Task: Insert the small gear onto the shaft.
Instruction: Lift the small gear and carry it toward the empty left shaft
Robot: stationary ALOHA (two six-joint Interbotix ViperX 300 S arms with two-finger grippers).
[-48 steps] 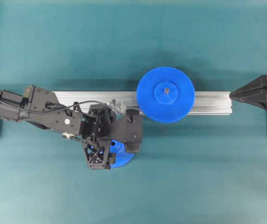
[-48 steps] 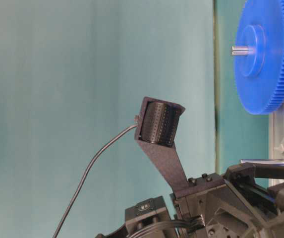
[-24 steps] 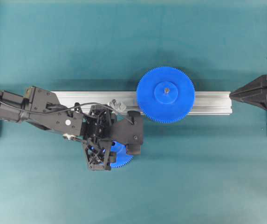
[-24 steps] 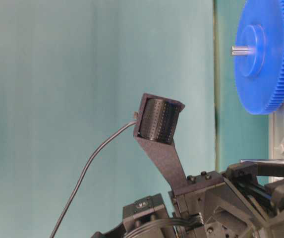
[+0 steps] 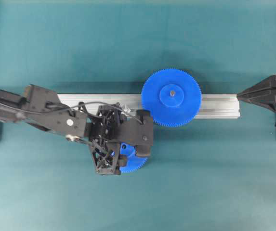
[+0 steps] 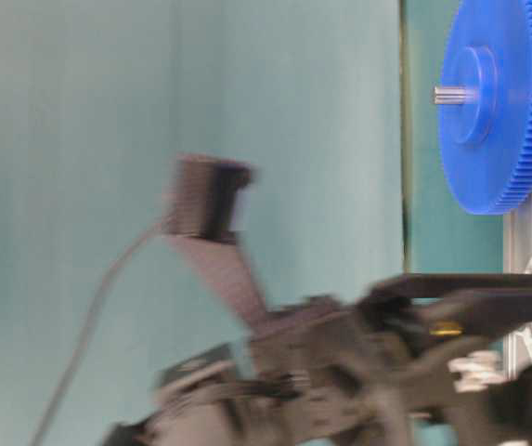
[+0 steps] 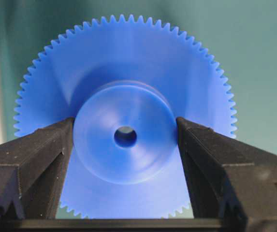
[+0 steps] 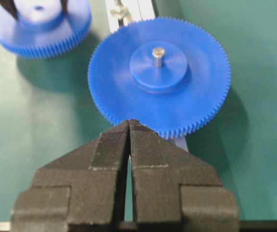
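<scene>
The small gear (image 7: 125, 137) is a blue toothed disc with a raised hub and a centre hole. My left gripper (image 7: 125, 124) is shut on it, one finger pressed on each side of the hub. Seen from overhead, the small gear (image 5: 134, 162) peeks out from under the left gripper (image 5: 125, 154), just in front of the rail. The shaft (image 8: 119, 8) is a small silvery pin standing on the rail, between the left arm and the large gear; most of it is hidden overhead. My right gripper (image 5: 239, 97) is shut and empty at the rail's right end.
A larger blue gear (image 5: 171, 97) sits on its own pin on the long aluminium rail (image 5: 215, 106), right of the shaft. Black frame posts stand at the far left and right edges. The table is teal.
The left gripper's fingers have closed onto the small gear's hub. Arm and gear have shifted a little to the right, and the table-level view is blurred by that motion. The right arm is still.
</scene>
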